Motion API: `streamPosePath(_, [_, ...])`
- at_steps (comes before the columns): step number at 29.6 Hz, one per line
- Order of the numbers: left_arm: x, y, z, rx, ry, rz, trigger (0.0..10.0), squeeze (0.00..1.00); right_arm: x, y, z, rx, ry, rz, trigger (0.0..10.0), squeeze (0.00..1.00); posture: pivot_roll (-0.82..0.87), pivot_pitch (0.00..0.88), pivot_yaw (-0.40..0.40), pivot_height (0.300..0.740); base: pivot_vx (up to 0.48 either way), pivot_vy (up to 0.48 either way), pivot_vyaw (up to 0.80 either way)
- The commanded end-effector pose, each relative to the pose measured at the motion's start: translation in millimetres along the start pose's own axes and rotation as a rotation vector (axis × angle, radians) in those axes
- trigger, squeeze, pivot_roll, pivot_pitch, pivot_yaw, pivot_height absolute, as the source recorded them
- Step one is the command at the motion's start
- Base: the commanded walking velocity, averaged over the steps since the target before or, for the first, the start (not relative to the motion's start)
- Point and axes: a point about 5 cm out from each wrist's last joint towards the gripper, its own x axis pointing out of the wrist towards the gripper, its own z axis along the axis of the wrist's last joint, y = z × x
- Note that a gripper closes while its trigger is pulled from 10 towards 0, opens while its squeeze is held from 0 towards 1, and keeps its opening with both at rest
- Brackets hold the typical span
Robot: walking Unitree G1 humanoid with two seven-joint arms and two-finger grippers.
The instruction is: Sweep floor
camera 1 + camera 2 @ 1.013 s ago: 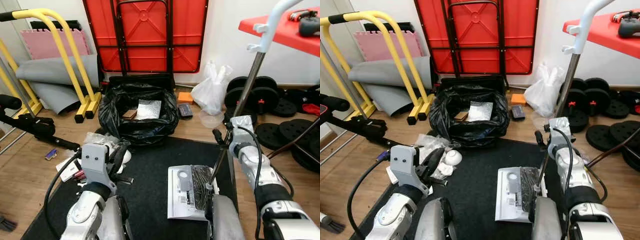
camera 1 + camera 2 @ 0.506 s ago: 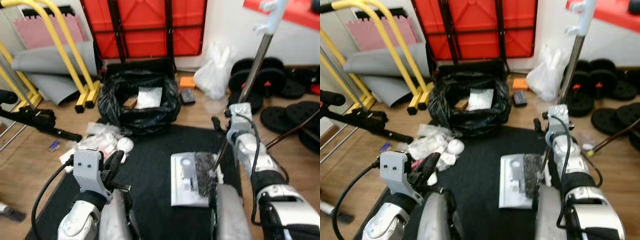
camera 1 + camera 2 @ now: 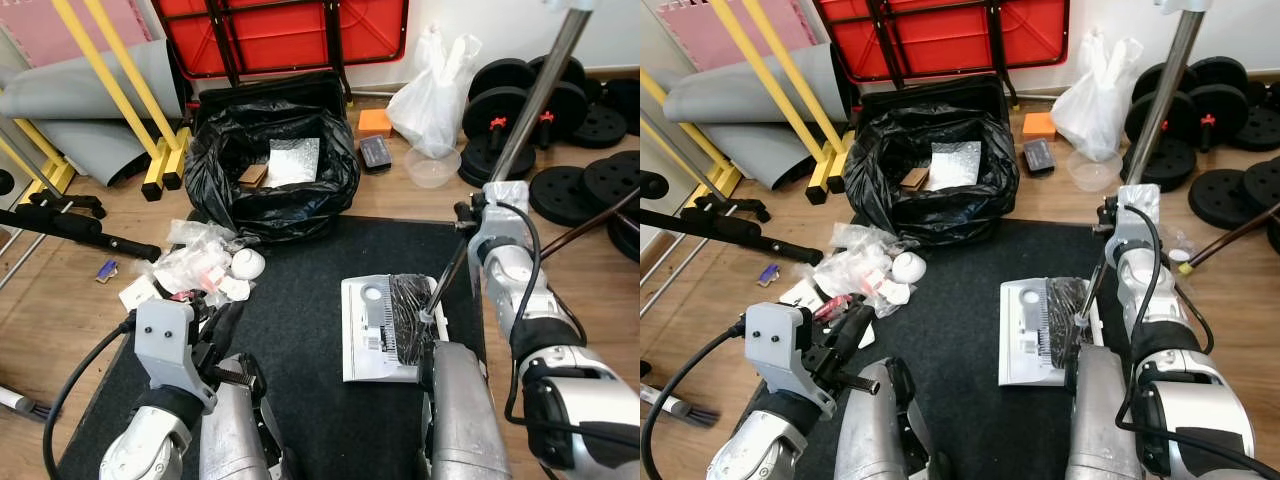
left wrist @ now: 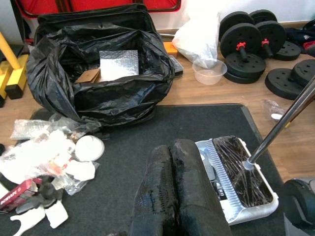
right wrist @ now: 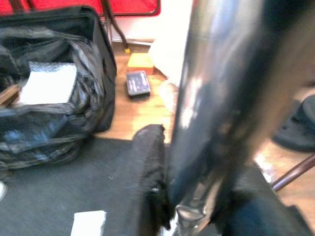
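A floor sweeper stands on the black mat (image 3: 300,300), its white head (image 3: 390,328) with dark bristles flat on the mat. Its metal pole (image 3: 530,100) rises to the upper right. My right gripper (image 3: 468,228) is shut on the pole low down; in the right wrist view the pole (image 5: 216,98) runs between the black fingers (image 5: 147,162). My left gripper (image 4: 172,150) is shut with nothing in it, low over the mat's left part. A litter pile (image 3: 195,270) of plastic wrappers and a white ball lies at the mat's left edge. Behind it an open black trash bag (image 3: 270,170) holds cardboard and foil.
Yellow frame legs (image 3: 110,80) and grey mats stand at the back left, a red folded table (image 3: 290,30) against the wall. Weight plates (image 3: 580,170), a white plastic bag (image 3: 435,80) and a clear bowl (image 3: 433,167) lie to the right. A black bar (image 3: 70,225) crosses the wooden floor at left.
The camera has tilted down, so the whole scene sits higher in the picture. My right gripper stays shut on the pole; the sweeper head keeps its place on the mat.
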Motion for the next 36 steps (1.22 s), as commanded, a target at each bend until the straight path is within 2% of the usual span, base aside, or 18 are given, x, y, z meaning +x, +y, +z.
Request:
streamPosePath(1, [-0.7, 1.8, -3.0, 0.012, 0.026, -0.019, 10.0, 0.00, -0.7, -0.7, -2.4, -0.012, 0.000, -0.004, 0.0, 0.00, 0.02, 0.171, 0.090, 0.450, 0.000, 0.000, 0.00])
streamPosePath(8, [3.6, 1.2, -4.8, 0.011, 0.022, -0.013, 10.0, 0.00, -2.6, 3.7, -6.6, -0.003, 0.000, 0.017, 0.0, 0.00, 0.01, 0.151, 0.077, 0.450, 0.000, 0.000, 0.00])
streamPosePath(14, [10.0, 0.7, -6.7, 0.003, 0.011, -0.008, 10.0, 0.00, -0.4, 9.0, -0.4, 0.028, -0.022, 0.030, 0.0, 0.00, -0.01, 0.121, 0.056, 0.450, 0.000, 0.000, 0.00])
streamPosePath(15, [11.5, 0.5, -7.1, 0.001, 0.007, -0.005, 10.0, 0.00, 0.9, 10.8, 2.6, 0.044, -0.027, 0.034, 0.5, 0.00, -0.01, 0.113, 0.050, 0.450, 0.000, 0.000, 0.00])
streamPosePath(16, [13.8, 0.3, -7.9, -0.003, 0.002, -0.002, 10.0, 0.00, 2.8, 14.4, 6.8, 0.059, -0.034, 0.047, 10.0, 0.00, -0.02, 0.100, 0.041, 0.450, 0.000, 0.000, 0.00])
streamPosePath(19, [19.0, -0.4, -9.4, -0.010, -0.008, 0.002, 10.0, 0.00, 6.2, 20.0, 17.7, 0.121, -0.060, 0.070, 10.0, 0.00, -0.03, 0.084, 0.030, 0.455, 0.000, 0.000, 0.00])
streamPosePath(24, [21.8, -0.8, -10.2, -0.013, -0.015, 0.004, 10.0, 0.00, 8.5, 19.5, 27.3, 0.208, -0.090, 0.068, 10.0, 0.00, -0.03, 0.077, 0.024, 0.470, 0.000, 0.000, 0.00])
streamPosePath(27, [25.7, -1.4, -12.4, -0.018, -0.021, 0.006, 10.0, 0.00, 13.9, 14.8, 48.8, 0.307, -0.149, 0.049, 10.0, 0.00, -0.05, 0.058, 0.016, 0.485, 0.000, 0.000, 0.00])
streamPosePath(36, [31.7, -2.6, -16.4, -0.025, -0.035, 0.007, 10.0, 0.00, 17.1, 19.6, 71.0, 0.324, -0.215, 0.064, 10.0, 0.00, -0.06, 0.016, -0.005, 0.510, 0.000, 0.000, 0.00])
